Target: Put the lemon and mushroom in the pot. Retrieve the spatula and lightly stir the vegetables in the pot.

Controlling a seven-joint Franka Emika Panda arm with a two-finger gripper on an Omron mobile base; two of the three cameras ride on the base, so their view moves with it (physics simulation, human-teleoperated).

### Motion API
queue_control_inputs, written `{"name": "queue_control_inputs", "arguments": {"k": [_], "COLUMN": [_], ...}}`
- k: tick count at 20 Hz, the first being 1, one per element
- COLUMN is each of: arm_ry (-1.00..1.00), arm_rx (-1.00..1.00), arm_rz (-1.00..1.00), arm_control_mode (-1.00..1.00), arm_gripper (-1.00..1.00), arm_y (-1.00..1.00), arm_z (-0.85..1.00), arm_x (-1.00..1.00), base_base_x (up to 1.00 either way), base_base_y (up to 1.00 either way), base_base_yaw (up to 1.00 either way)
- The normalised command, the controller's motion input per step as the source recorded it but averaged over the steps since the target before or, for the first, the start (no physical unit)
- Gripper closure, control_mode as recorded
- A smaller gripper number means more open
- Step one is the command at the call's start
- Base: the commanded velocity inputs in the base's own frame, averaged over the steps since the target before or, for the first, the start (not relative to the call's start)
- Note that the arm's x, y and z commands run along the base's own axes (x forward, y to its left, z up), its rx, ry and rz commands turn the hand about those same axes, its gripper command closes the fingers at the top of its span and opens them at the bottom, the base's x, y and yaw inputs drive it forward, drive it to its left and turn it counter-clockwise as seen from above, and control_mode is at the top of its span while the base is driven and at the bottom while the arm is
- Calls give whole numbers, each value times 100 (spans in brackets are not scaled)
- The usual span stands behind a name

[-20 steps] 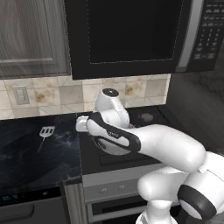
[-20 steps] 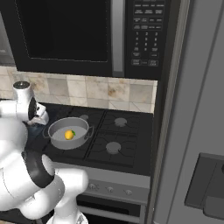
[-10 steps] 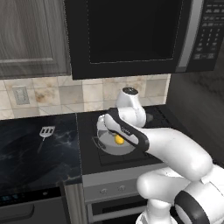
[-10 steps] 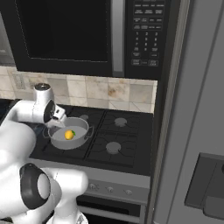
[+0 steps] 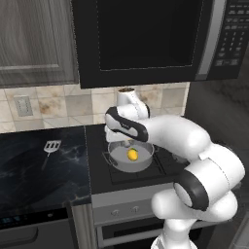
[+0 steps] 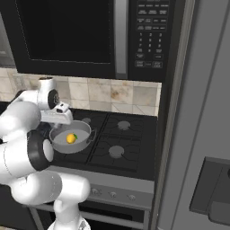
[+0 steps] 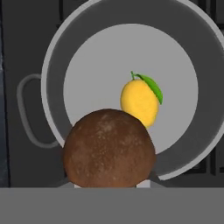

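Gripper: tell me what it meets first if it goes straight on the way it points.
The gripper, shut on the mushroom, points down into the pot. It would likely meet the pot's floor, close beside the lemon.

Matt grey metal pot (image 7: 52, 65), speckled rough-looking mushroom (image 7: 108, 148), smooth lemon (image 7: 139, 103).

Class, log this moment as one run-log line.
gripper: shut on mushroom, above pot | lemon: in pot | spatula: on counter, untouched | next: likely release mushroom

- The mushroom (image 7: 109, 148) cap hides its own stem and the finger tips.
- The pot (image 7: 52, 65) rim is cut off at the top edge.
- The spatula (image 5: 51, 146) slots are too small to tell.
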Motion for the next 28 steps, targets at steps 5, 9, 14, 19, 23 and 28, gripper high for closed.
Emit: {"name": "queue_control_inputs", "arguments": {"k": [5, 9, 14, 19, 23, 28], "arm_ry": [6, 7, 6, 1, 0, 0], "arm_rx": [1, 0, 0, 0, 0, 0], "arm_rz": [0, 0, 0, 0, 0, 0], "arm_control_mode": [-100, -100, -100, -100, -100, -100], "arm_gripper": [100, 100, 100, 100, 100, 100], "arm_y": [-22, -15, -5, -2, -2, 0], "arm_z": [-28, -47, -45, -8, -3, -1], "arm_x": [0, 19, 23, 24, 39, 22], "base_base_x": [0, 0, 0, 0, 0, 0], "base_base_y": [0, 0, 0, 0, 0, 0], "base_base_yaw": [0, 0, 0, 0, 0, 0]}}
